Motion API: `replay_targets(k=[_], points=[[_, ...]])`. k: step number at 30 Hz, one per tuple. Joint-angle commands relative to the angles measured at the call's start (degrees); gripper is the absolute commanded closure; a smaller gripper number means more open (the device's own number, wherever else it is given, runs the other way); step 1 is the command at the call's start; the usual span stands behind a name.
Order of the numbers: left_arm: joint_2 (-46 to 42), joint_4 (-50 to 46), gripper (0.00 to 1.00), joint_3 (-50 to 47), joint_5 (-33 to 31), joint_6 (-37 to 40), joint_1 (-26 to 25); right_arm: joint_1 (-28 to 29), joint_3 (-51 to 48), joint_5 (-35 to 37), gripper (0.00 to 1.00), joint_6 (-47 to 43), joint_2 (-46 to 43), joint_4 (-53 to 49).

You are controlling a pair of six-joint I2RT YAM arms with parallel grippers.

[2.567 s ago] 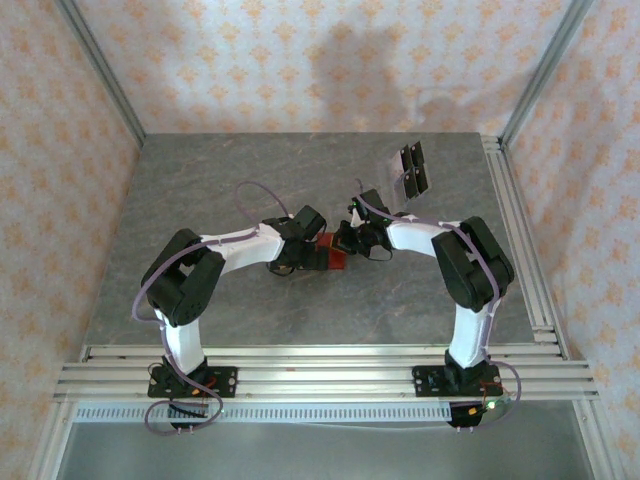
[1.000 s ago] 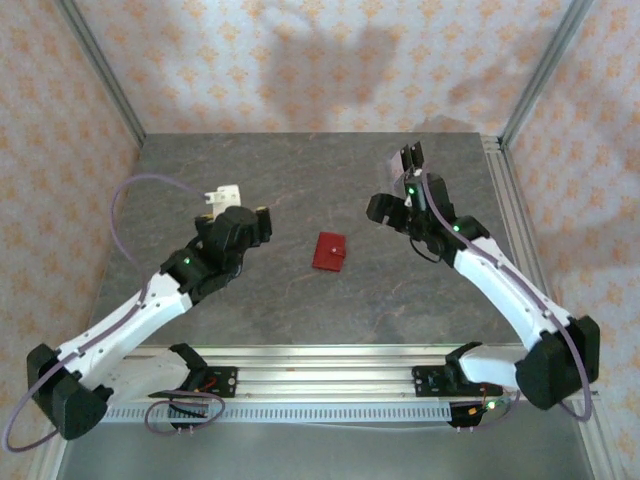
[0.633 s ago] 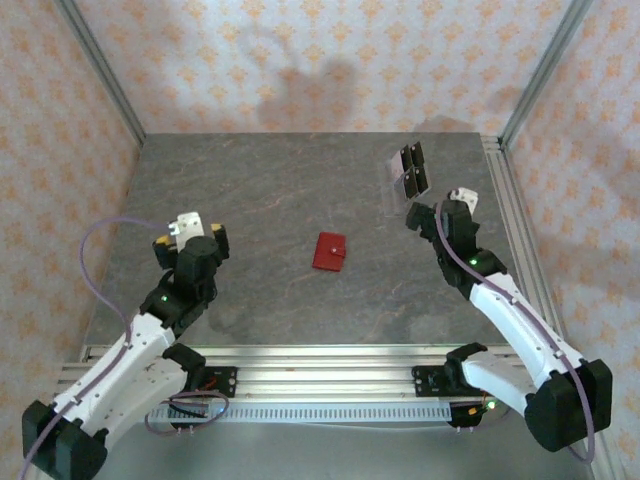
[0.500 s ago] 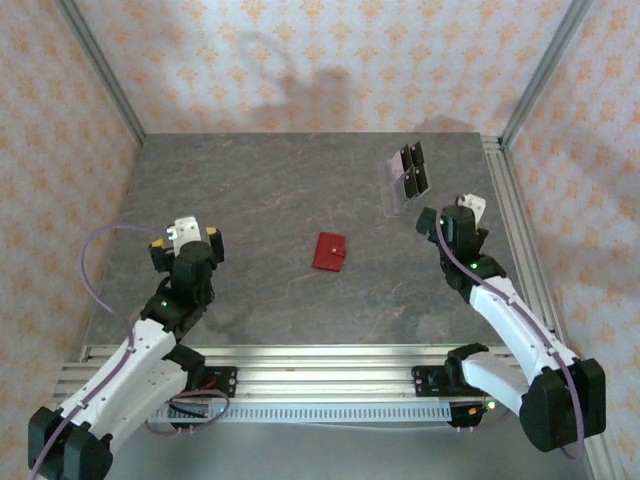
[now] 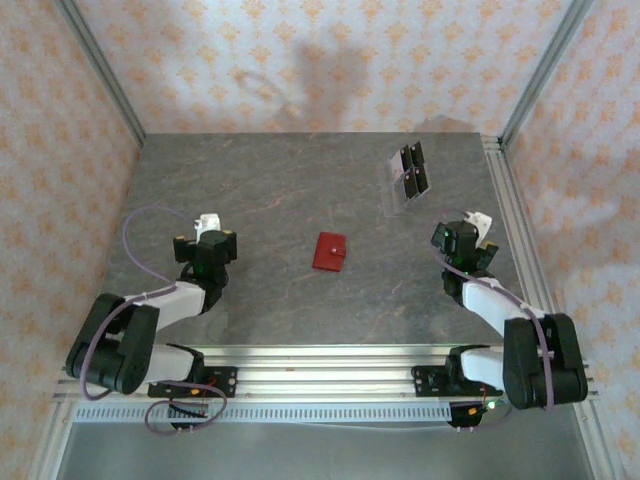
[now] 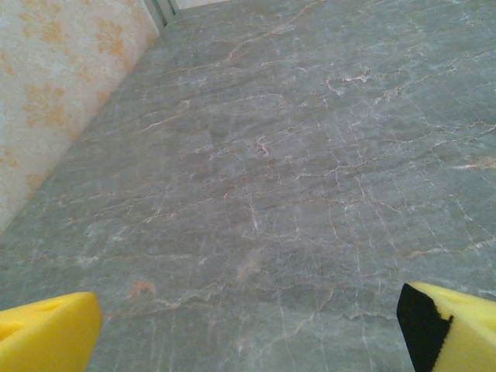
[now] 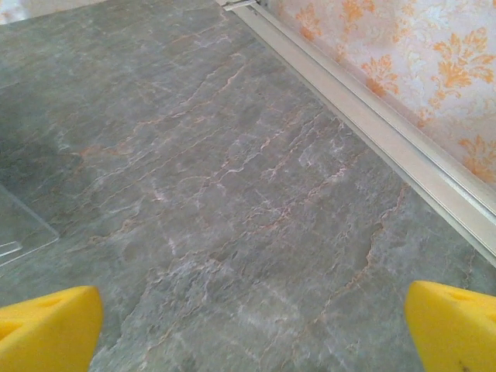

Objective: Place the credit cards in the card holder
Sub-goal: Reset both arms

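Observation:
The red card holder lies folded shut on the grey table, near its middle, with nothing touching it. Dark credit cards stand in a clear plastic stand at the back right. My left gripper hangs low over the table well left of the holder. In the left wrist view it is open, its yellow pads wide apart over bare stone. My right gripper sits right of the holder and nearer than the cards. It is open too, with nothing between its pads.
An aluminium rail runs along the table's right edge, close to my right gripper, with patterned wall behind it. A corner of the clear stand shows at the left of the right wrist view. Patterned walls enclose the table.
Both arms have drawn back from the middle and folded toward the near edge, the left to the left side, the right to the right. The holder stays where it lay.

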Motion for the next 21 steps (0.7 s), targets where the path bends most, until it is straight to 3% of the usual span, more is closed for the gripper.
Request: replay_targets(k=[1, 6, 10, 14, 21], points=[[2.77, 9.83, 0.00, 1.94, 4.45, -0.19, 2.90, -1.26, -0.57, -1.92, 0.00, -2.13, 2.81, 8.82], [9.90, 18.21, 0.00, 0.98, 7.78, 0.19, 3.80, -1.57, -1.64, -5.20, 0.00, -6.36, 6.01, 18.45], [8.96, 11.72, 0.00, 3.37, 13.13, -2.59, 7.28, -2.20, -3.60, -9.23, 0.00, -7.01, 8.95, 26.86], [9.13, 12.35, 0.00, 3.23, 13.55, -2.52, 7.56, -2.36, -8.36, -11.75, 0.01, -7.89, 19.39, 47.01], [9.29, 12.13, 0.00, 3.48, 13.54, -2.57, 7.49, -3.42, -0.32, -15.61, 0.00, -7.54, 18.43, 29.36]])
